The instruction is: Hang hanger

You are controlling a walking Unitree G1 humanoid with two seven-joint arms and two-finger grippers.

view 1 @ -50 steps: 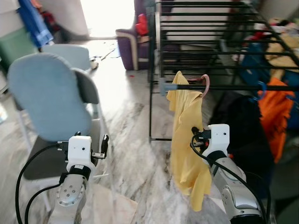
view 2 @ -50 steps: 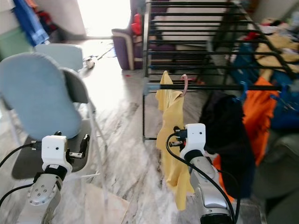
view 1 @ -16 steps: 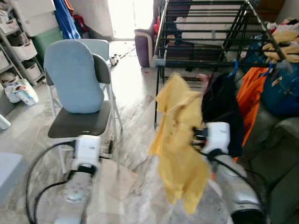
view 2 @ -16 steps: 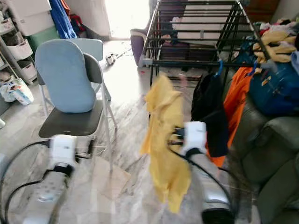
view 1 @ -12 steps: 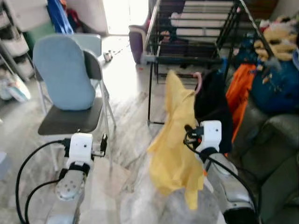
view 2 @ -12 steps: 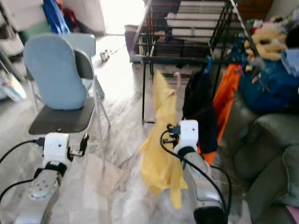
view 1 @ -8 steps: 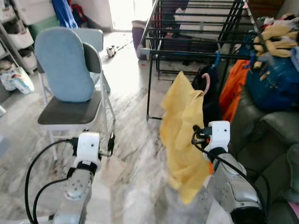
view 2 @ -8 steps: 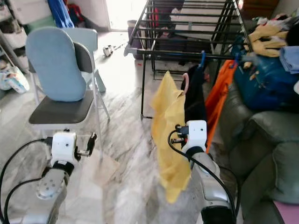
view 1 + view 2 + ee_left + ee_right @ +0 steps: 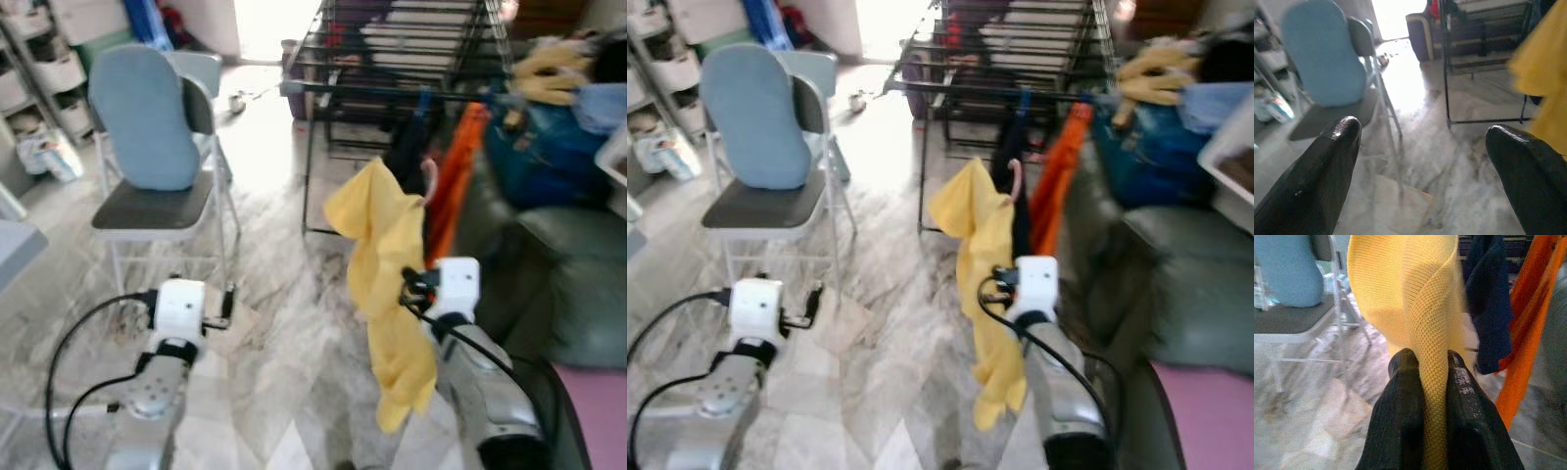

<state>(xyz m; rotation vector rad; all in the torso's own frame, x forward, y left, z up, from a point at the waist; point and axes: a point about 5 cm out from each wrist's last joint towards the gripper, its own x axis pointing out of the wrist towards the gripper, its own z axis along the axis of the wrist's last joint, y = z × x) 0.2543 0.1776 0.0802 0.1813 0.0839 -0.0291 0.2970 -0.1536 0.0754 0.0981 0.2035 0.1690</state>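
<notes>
A yellow garment (image 9: 387, 255) hangs on a pink hanger whose hook (image 9: 428, 181) sticks up behind its collar. My right gripper (image 9: 407, 289) holds it in mid-air, well short of the black drying rack (image 9: 392, 88). In the right wrist view the gripper (image 9: 1431, 362) has both black fingers (image 9: 1400, 406) shut on a fold of the yellow cloth (image 9: 1420, 289). My left gripper (image 9: 227, 304) is low on the left, and in its wrist view (image 9: 1422, 132) the fingers (image 9: 1327, 161) stand wide apart with nothing between them.
A folding chair with a blue cushion (image 9: 147, 127) stands at left on the marble floor. An orange garment (image 9: 456, 166) and a dark one (image 9: 407, 157) hang from the rack's front rail. A dark sofa (image 9: 578, 274) piled with clothes runs along the right. Shelves (image 9: 39, 78) line the far left.
About three seconds ago the hanger's hook was at the rack's front rail; now the garment hangs free in my right gripper, farther from the rack. The whole view has shifted with the camera.
</notes>
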